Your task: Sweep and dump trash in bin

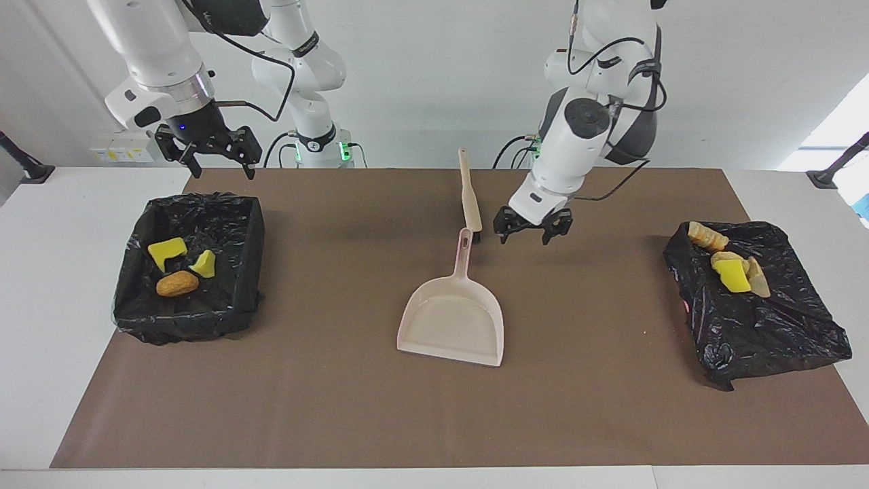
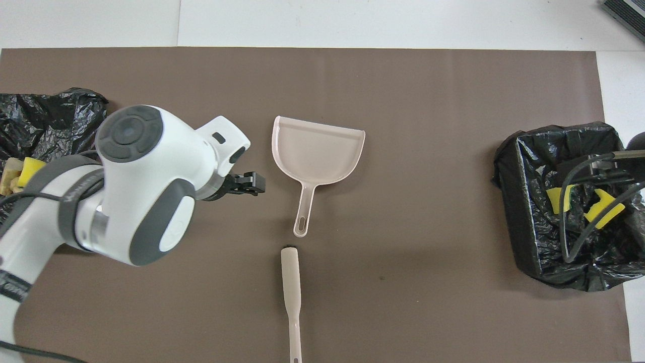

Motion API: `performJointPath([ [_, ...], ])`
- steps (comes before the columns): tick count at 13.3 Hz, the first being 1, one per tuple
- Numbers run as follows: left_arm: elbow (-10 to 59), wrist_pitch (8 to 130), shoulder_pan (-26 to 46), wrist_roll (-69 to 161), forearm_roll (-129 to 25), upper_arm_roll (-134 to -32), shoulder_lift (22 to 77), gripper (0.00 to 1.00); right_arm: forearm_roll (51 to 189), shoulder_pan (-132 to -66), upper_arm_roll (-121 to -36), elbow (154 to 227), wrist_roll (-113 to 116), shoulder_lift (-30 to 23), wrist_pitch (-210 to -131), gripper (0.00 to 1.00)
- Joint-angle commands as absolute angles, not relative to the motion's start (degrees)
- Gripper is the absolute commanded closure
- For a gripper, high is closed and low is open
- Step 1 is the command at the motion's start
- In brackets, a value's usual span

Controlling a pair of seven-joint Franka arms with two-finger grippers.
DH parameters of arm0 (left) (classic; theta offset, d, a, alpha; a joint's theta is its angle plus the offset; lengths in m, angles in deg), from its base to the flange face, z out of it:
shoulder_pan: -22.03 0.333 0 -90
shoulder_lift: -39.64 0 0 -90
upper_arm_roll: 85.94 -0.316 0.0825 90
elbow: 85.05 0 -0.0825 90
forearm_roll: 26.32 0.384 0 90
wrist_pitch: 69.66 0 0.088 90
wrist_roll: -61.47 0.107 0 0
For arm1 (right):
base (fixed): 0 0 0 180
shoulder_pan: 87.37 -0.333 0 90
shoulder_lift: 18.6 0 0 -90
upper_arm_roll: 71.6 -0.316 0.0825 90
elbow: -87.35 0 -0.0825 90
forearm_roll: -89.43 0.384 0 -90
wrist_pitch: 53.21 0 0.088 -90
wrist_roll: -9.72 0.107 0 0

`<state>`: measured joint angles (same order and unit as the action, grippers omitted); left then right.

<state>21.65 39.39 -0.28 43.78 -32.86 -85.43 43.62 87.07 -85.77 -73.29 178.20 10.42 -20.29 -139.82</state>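
Trash point(image 1: 732, 270): light, soft scraps, sweepable; brush point(image 1: 470, 197) handle just beside left gripper point(image 1: 533, 234), fingers spread, empty; right gripper point(image 1: 212, 155) likewise.

A brown mat point(image 1: 339, 407) covers the white counter point(image 1: 61, 305). At 11 o'clock of the mat, power sockets point(image 1: 125, 155) sit on the wall.

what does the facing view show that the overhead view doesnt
Only the facing view shows the right pincer raised by the bin, the orange-tan lump inside it, and all four scraps on the flat black bag.

Only the overhead view shows the left arm's wrist from above, covering part of the mat.

Both show the dustpan lying empty mid-table, the brush nearer the robots than it, the left pincer beside the dustpan's handle, and yellow scraps in the bin.
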Motion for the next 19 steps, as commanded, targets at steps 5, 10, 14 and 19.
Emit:
performJointPath([
  [5, 21.57, 25.9, 14.54, 64.7, -30.63, -84.88, 35.34, 0.0, 87.14, -85.88, -72.92, 177.7, 9.81, -20.1, -139.08, 0.0],
  [10, 16.58, 24.04, 20.45, 70.35, -29.75, -84.97, 34.63, 0.0, 87.14, -85.88, -72.92, 177.7, 9.81, -20.1, -138.99, 0.0],
  [14, 11.99, 15.87, 20.89, 69.64, -28.43, -86.64, 31.48, 0.0, 87.14, -85.79, -72.92, 177.7, 9.63, -20.1, -138.99, 0.0],
  [19, 11.98, 15.6, 20.89, 69.38, -26.93, -86.99, 30.42, 0.0, 86.7, -86.32, -72.83, 177.62, 10.07, -20.01, -138.99, 0.0],
])
